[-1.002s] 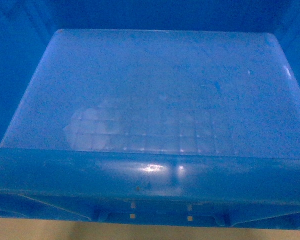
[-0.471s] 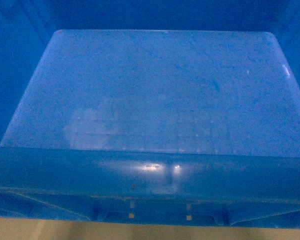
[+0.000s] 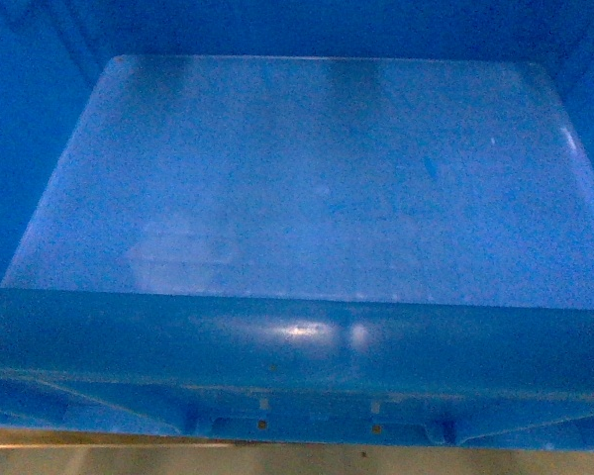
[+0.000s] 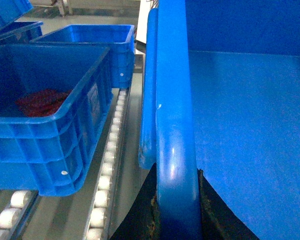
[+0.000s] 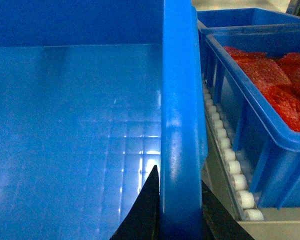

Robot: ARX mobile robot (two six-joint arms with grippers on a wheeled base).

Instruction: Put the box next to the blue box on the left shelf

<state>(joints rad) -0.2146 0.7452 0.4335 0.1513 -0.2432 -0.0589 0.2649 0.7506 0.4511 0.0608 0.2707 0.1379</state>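
Nudged slightly higher in my head view, the box [image 3: 307,178] shows more pale surface beneath its near rim. My left gripper [image 4: 176,210] and right gripper [image 5: 179,210] each clamp a side rim. Roller rails of the left shelf [image 4: 107,165] run alongside, lower left, beside a neighbouring crate [image 4: 45,125].
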